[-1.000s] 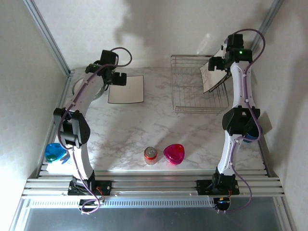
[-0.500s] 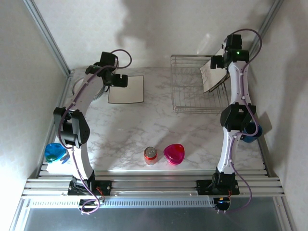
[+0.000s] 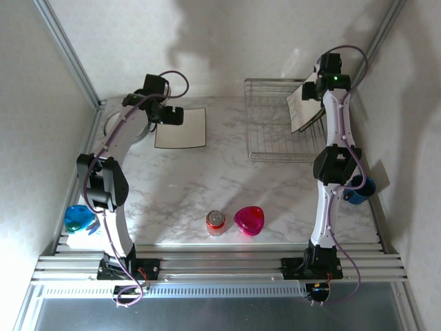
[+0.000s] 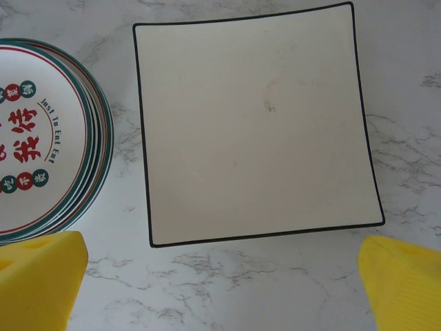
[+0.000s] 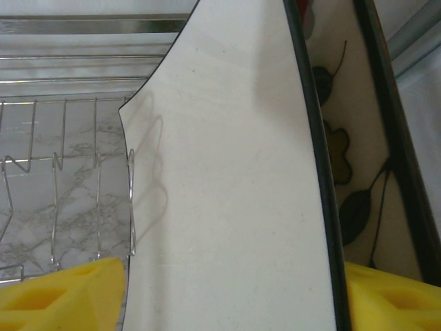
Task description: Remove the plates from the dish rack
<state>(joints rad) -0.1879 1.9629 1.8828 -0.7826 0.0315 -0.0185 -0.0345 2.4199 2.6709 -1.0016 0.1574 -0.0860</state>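
Counter [image 3: 207,186]: marble, rack [image 3: 275,131] at far right.
Right hand [image 5: 227,298]: astride plate [image 5: 227,172], grip unclear; clamp squarely, lift straight up.
Left hand [image 4: 220,276]: spread wide.

- Top view: bright, even overhead light. Broad soft shadows lie on the back wall [image 3: 227,41], and fainter ones lie beside the arms on the bench [image 3: 186,186].
- Left wrist view: flat light and sharp focus on the square plate [image 4: 255,124]. The yellow pads [image 4: 34,276] in the bottom corners are blurred.
- Right wrist view: the close plate [image 5: 227,207] looks soft. Thin wire shadows from the rack [image 5: 83,26] cross its edge.
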